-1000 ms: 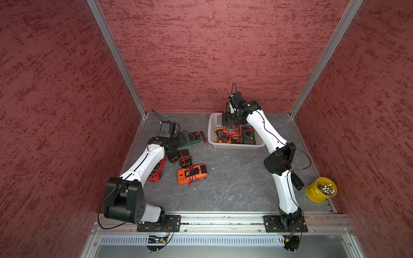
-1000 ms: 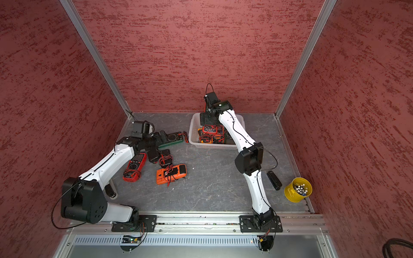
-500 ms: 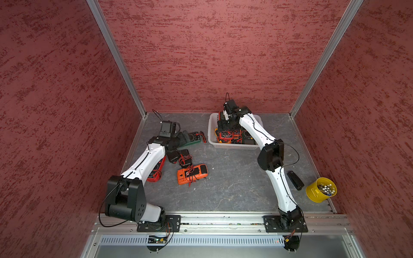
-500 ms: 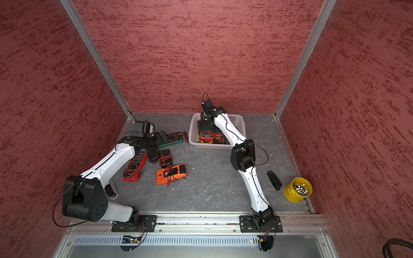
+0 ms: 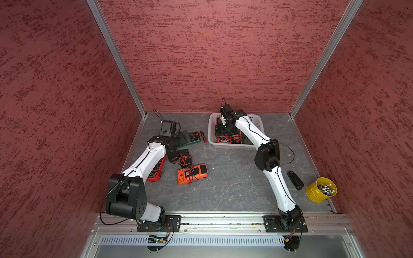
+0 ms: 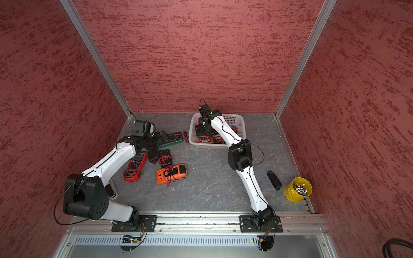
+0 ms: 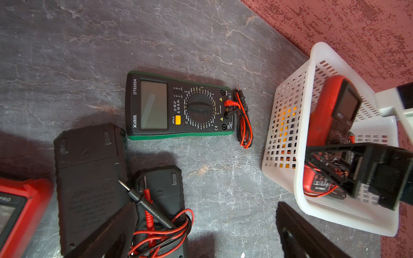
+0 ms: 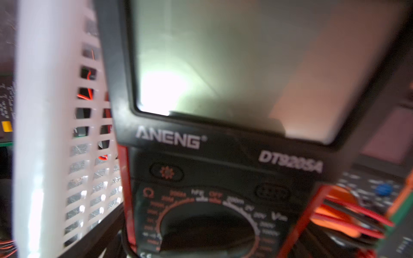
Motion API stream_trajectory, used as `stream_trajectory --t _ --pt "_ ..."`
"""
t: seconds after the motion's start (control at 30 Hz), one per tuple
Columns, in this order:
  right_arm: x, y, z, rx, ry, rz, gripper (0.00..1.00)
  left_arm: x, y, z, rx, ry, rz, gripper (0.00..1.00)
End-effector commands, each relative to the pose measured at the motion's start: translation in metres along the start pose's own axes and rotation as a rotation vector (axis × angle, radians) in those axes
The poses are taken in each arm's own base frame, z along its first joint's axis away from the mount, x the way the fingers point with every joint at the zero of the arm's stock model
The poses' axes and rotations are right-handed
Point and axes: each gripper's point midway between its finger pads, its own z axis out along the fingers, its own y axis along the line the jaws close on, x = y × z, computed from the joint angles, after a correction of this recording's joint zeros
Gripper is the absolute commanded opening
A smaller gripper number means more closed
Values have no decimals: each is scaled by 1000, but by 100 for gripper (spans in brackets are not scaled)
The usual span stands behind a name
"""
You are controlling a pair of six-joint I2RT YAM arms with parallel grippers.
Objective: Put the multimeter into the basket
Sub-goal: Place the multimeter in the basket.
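Here, the green-cased rectangular multimeter (image 7: 178,105) lies flat on the grey surface (image 7: 67,44), just ahead of the left gripper (image 7: 206,207), whose jaws gape empty; the meter's long axis points toward the white perforated plastic basket (image 7: 312,58). The right gripper (image 5: 223,130), spread wide, sits inside that basket.

**Green multimeter** (image 7: 178,105), face up: "DT9205A" beside the screen, "HOLD" and a CE mark on the panel, Chinese characters by the dial.
**Black multimeter** (image 7: 89,178), back up: embossed "WARNING".
**Red multimeter** (image 7: 13,212), only partly in view: "PRO".
**Red-edged multimeter** (image 8: 223,156) in the basket (image 8: 44,111): "ANENG", "DT9205A", Ω, "hFE", "OFF", "2V", "20V", CE. The finer print is blurred.
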Motion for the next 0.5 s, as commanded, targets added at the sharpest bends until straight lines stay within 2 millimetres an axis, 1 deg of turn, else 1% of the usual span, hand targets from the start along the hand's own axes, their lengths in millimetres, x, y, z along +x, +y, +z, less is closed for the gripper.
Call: stream_trajectory --t 0.0,0.03,0.13,0.17,0.2,0.23,0.27,0.3,0.37,0.4,0.43,0.47 --pt "-8 15 -4 -31 -34 -6 6 -9 -6 -2 21 -20 8 100" --pt "-7 16 -2 -33 -29 -6 12 -9 -6 -1 20 -20 8 100" --pt "-3 18 6 -41 -14 4 41 -9 -6 -1 24 -19 7 100" --pt "-3 19 7 -47 -9 9 46 -9 -7 -1 25 -18 7 100" --pt "-2 20 8 -53 -8 16 48 -8 -7 -1 26 -16 6 100" --pt "-3 22 7 -63 -7 26 54 -8 -7 -1 25 -16 6 100" --pt "-3 23 7 -70 -7 37 67 -8 -6 -1 22 -14 6 100" --pt "-3 26 5 -80 -9 43 75 -8 -7 -1 22 -15 7 100" --pt "-4 31 1 -97 -13 49 77 -7 -6 -2 19 -16 8 100" --pt "-5 33 -1 -103 -16 52 91 -8 -6 -2 19 -17 7 100" --pt "-5 36 -3 -113 -17 51 99 -8 -6 -2 19 -17 8 100" --pt "-4 38 -5 -120 -17 52 99 -8 -6 -2 19 -17 8 100"
